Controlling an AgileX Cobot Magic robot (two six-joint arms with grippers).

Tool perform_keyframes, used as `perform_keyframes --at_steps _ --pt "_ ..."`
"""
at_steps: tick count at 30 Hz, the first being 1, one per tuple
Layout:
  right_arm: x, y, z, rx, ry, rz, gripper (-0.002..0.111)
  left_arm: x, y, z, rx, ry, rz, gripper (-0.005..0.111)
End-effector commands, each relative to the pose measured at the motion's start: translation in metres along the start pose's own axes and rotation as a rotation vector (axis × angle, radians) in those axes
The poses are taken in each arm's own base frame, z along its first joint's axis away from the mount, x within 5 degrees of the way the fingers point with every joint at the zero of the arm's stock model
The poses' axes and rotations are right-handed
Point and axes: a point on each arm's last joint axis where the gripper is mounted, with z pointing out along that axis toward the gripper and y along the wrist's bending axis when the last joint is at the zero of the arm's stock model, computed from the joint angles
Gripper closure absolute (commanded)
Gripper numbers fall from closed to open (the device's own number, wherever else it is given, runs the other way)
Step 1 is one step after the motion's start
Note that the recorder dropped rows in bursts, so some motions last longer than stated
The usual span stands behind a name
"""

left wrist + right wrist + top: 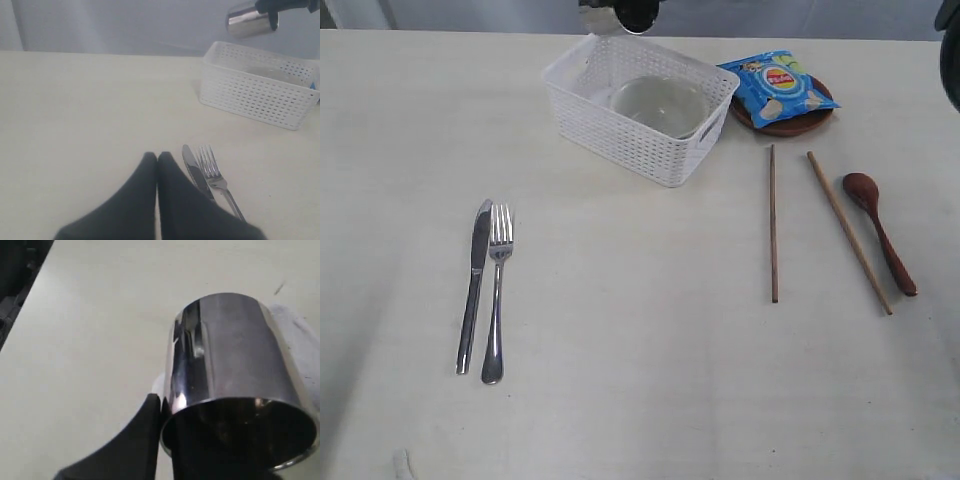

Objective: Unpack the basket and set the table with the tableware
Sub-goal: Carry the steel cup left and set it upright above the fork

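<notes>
Right gripper (161, 415): clamped on the rim of the steel cup (225, 355), at the top middle of the exterior view, above the basket.
Left gripper (157, 156): fingers pressed together, empty, near the knife and fork.
Basket (620, 140): upper middle of the table (640, 380), white bowl (660, 105) inside.
Plate (790, 127): upper right, chip bag (775, 88) on it.
Chopsticks (773, 225), spoon (880, 225): right side, lying apart.
Knife (475, 280), fork (497, 290): left, side by side.

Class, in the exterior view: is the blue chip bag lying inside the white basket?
No, the chip bag lies on the brown plate beside the basket.
</notes>
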Motion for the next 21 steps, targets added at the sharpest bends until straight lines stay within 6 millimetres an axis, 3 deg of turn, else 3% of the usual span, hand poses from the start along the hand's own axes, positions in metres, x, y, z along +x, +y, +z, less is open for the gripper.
perform_keyframes --at_steps 1,3,6,8,12,16,21 --pt "0.0 0.024 -0.017 -0.081 0.032 -0.165 0.109 0.001 0.0 0.0 0.004 -0.002 0.005 0.107" --pt "0.007 0.047 -0.023 -0.105 0.092 -0.28 0.109 0.001 0.0 0.0 0.004 -0.002 0.005 0.107" --pt "0.019 0.091 -0.032 0.016 0.16 -0.494 0.109 0.001 0.0 0.0 0.004 -0.002 0.005 0.107" --pt "0.029 0.121 -0.028 0.092 0.213 -0.645 0.109 0.001 0.0 0.0 0.004 -0.002 0.005 0.107" --pt "0.061 0.176 0.004 0.153 0.277 -0.831 0.109 0.001 0.0 0.0 0.004 -0.002 0.005 0.107" --pt "0.095 0.193 0.045 0.282 0.374 -0.952 0.109 0.001 0.0 0.0 0.004 -0.002 0.005 0.107" --pt "0.113 0.196 0.07 0.36 0.425 -1.034 0.109 0.001 0.0 0.0 0.004 -0.002 0.005 0.107"
